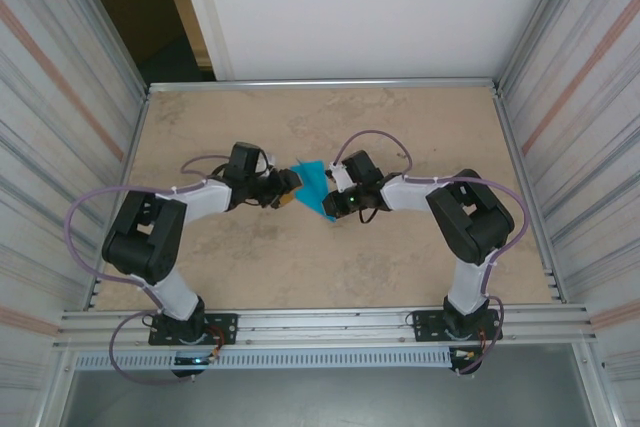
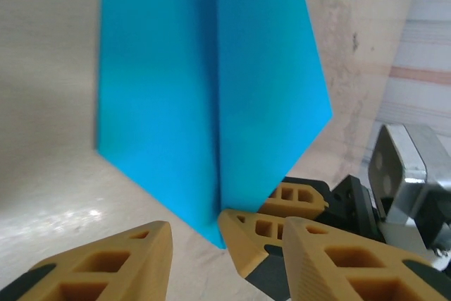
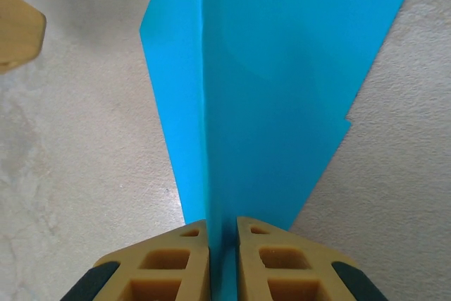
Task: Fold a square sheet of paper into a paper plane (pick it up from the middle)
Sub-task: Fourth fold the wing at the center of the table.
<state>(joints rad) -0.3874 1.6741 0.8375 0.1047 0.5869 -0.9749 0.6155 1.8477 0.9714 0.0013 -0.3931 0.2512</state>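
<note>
The right gripper [image 3: 222, 225] is nearly closed: its two tan, ribbed plastic fingers [image 3: 169, 262] stand slightly apart on either side of the narrow end of the paper plane [image 3: 282, 68], a bright cyan-blue folded paper dart, kite-shaped, with one straight crease along its length. The crease runs directly into the slit between the jaws. From that end the paper widens away from the gripper to a corner on each side.

The left gripper [image 1: 289, 195] is open, its tan fingers [image 2: 120, 266] spread wide. In the left wrist view the sharp point of the paper plane [image 2: 211, 89] and the fingertips of the right gripper lie between them. In the right wrist view one left finger [image 3: 17, 29] stands at the upper left, apart from the edge of the paper.

In the top view the two grippers face each other head-on with the paper plane [image 1: 313, 187] between them, near the centre of the light-brown mottled table [image 1: 400, 127]. Whether the paper rests on the table surface or is held just above it cannot be told.

The black-and-white left arm [image 1: 150, 237] and right arm [image 1: 470, 217] reach inward from their bases on the aluminium rail [image 1: 320, 325] at the near edge of the table. Lilac cables [image 1: 75, 222] loop along each arm. Corrugated metal walls [image 1: 60, 97] close the left and right edges; a white panel [image 1: 360, 7] stands beyond the far edge
</note>
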